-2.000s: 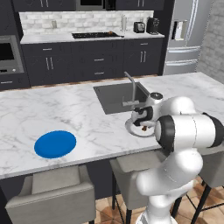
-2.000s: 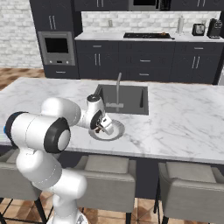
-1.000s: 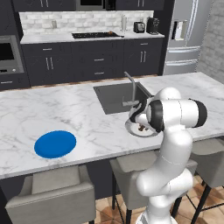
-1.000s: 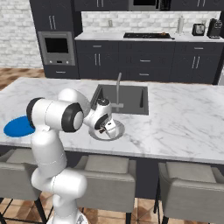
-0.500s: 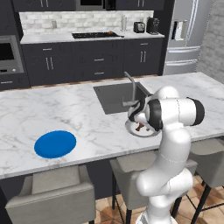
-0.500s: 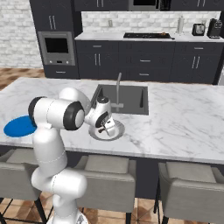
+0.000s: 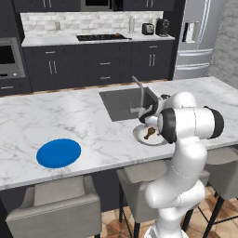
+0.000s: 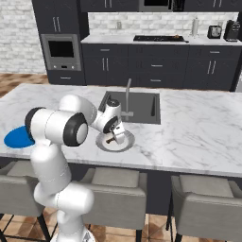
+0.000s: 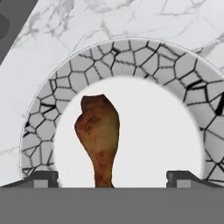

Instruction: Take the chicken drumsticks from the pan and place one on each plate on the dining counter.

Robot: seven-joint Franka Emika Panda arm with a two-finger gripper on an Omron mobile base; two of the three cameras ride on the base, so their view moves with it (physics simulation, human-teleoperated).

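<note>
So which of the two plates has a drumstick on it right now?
The pale plate with the cracked-pattern rim, near the sink, under the open gripper; a drumstick lies on it. The blue plate farther along the dining counter has none.

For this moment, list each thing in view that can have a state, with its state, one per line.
Gripper: open, jaws wide apart, just above the grey-white plate.
Drumstick: released, lying on the grey-white plate.
Grey-white plate: on the island counter by the sink, holding one drumstick.
Blue plate: on the island counter, nothing on it.
Sink: no water running that can be seen.
</note>
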